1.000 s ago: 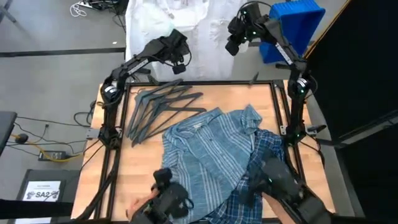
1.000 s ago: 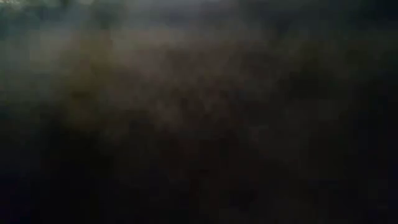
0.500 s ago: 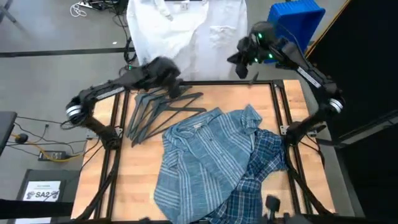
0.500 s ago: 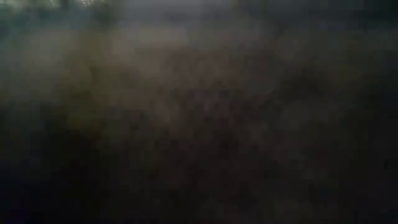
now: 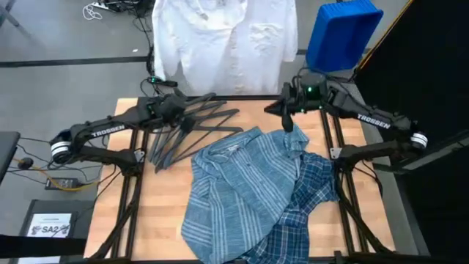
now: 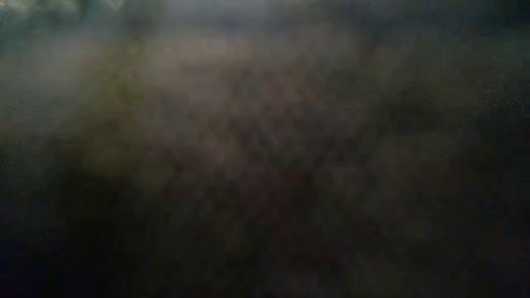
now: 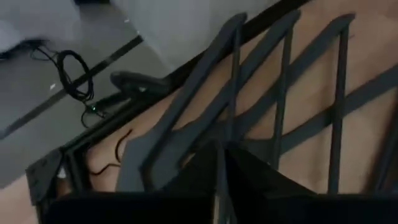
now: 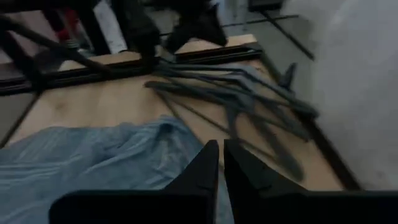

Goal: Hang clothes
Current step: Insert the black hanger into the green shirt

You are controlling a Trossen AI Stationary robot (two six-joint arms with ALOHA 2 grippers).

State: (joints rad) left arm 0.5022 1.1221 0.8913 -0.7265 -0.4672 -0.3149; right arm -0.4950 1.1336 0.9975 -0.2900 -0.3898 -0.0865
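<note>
Both arms have swung down from the white shirt at the far edge and now reach low over the bench: half a second ago they were mid-sweep and blurred, a full second ago they were raised up at the white fabric. That plain white collared shirt (image 5: 223,37) now hangs spread and flat beyond the bench, clear of both sets of jaws, so one garment of three looks done.

Two remain. A light blue-grey finely striped button-up shirt (image 5: 238,183) lies crumpled on the wooden bench (image 5: 165,205), its collar well to the left of the right gripper (image 5: 287,123), and a darker blue plaid shirt (image 5: 308,198) lies partly under it, on the side nearer the right arm's base. Neither is on a hanger yet.

The right gripper hovers at the striped shirt's far right corner with its jaws drawn nearly together, holding nothing. The left gripper (image 5: 179,117) sits over the fanned stack of dark grey plastic hangers (image 5: 187,132), which lie directly ahead of its jaws in the left wrist view; those jaws also look closed together and empty, though I judge this from the wrist view alone. A blue plastic bin (image 5: 341,33) stands beyond the right gripper. The low view shows nothing readable.
</note>
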